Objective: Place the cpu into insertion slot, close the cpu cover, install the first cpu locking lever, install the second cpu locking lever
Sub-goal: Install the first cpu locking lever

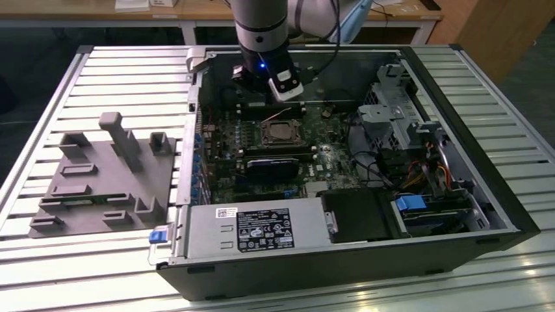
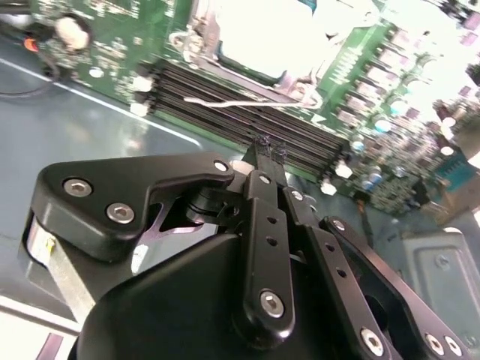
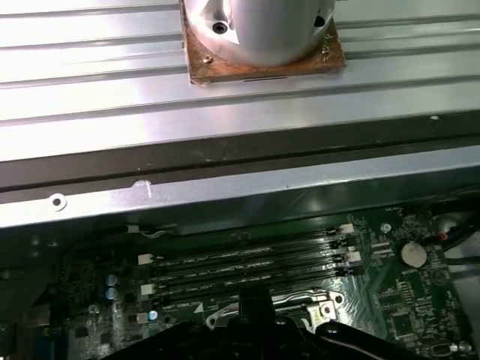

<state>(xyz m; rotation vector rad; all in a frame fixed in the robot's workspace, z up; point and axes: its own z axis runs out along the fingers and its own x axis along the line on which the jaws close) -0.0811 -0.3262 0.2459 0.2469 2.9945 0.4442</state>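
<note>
Pincer [image 2: 270, 154] closed (near memory slots [image 2: 225, 90]) | cpu [image 1: 280, 133] sits in insertion slot [image 1: 260, 134] | inside open computer case [image 1: 347, 268]

insertion slot [image 1: 279, 133] on motherboard [image 1: 227, 153] in case [image 1: 347, 263] | pincer [image 2: 270, 150] above memory slots [image 2: 217, 86] beside it | fixture [image 1: 104, 175] outside case, exterior view's left

**Figure: the work table and its load**

We see a ribbed metal table [image 1: 104, 71]. An open computer case [image 1: 347, 273] lies on it, directly below the fingers [image 2: 264, 180]. A grey fixture block [image 1: 104, 175] rests well to the exterior view's left of them.
</note>
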